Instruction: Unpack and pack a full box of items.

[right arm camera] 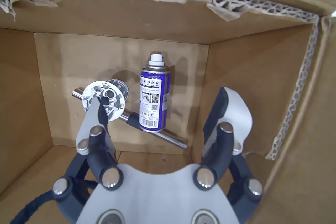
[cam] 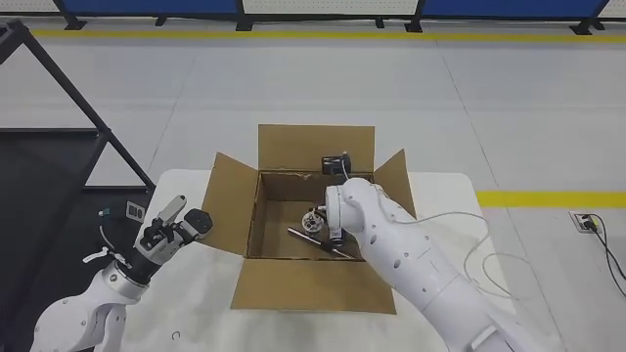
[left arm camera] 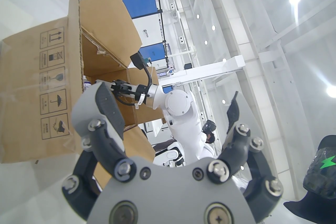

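Note:
An open cardboard box stands in the middle of the white table, its flaps spread outward. On its floor lie a blue spray can, a white reel and a metal rod; the can rests across the rod. My right gripper is open inside the box above these items, holding nothing, with one fingertip in front of the reel. In the top view the right arm covers the can, while the reel and rod show. My left gripper is open and empty, left of the box and outside it.
A black metal frame stands off the table's left side. A small dark object with a green mark sits close to the left gripper. Bare table lies in front of the box on the left.

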